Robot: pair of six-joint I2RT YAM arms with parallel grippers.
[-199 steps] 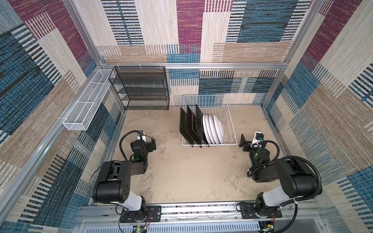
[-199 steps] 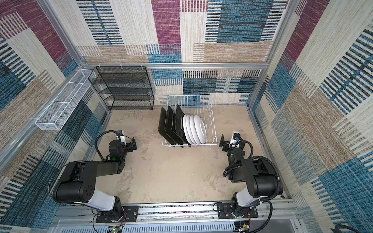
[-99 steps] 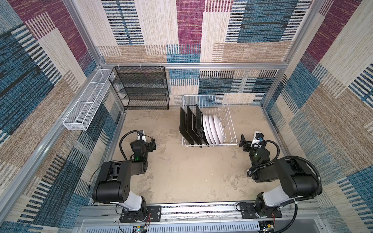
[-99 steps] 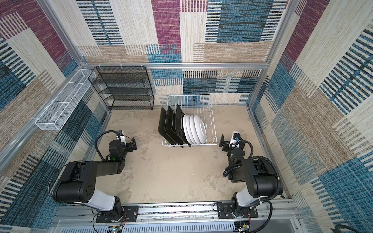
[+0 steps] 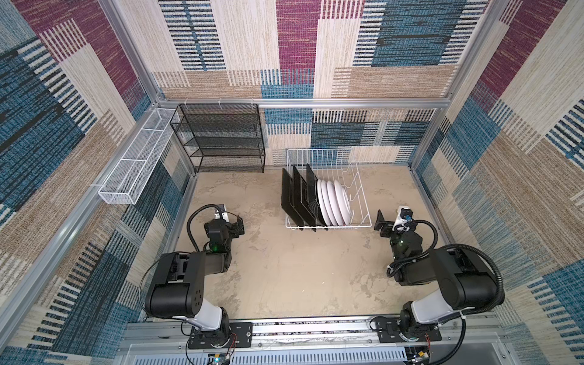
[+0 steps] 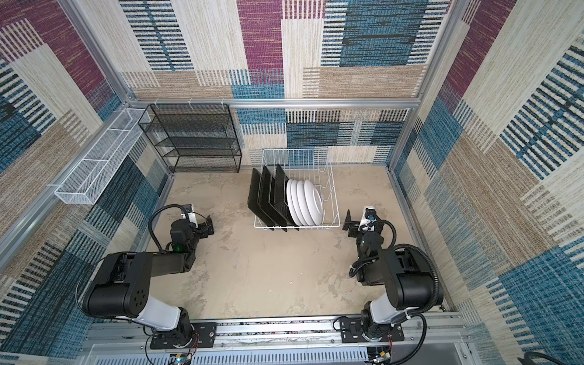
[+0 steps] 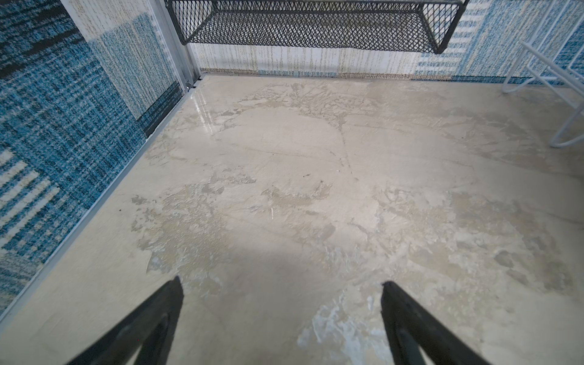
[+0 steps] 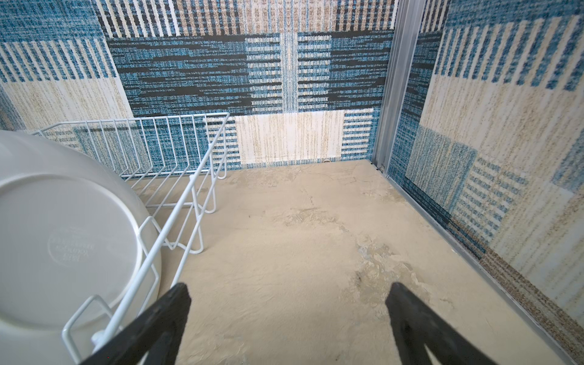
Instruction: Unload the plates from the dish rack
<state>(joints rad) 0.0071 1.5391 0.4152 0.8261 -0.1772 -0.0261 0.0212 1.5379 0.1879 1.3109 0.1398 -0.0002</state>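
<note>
White dish rack (image 5: 319, 157), plates (image 8: 63, 237) inside, just left of right gripper (image 8: 288, 286); left gripper (image 7: 281, 282) well apart; both agape, empty.

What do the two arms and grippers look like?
The left arm and right arm are bulky black housings, each on a white base link, bolted to a metal rail. A black cable loops past each wrist, near a green light and white camera. The left gripper and right gripper have thin black tapering fingers.
</note>
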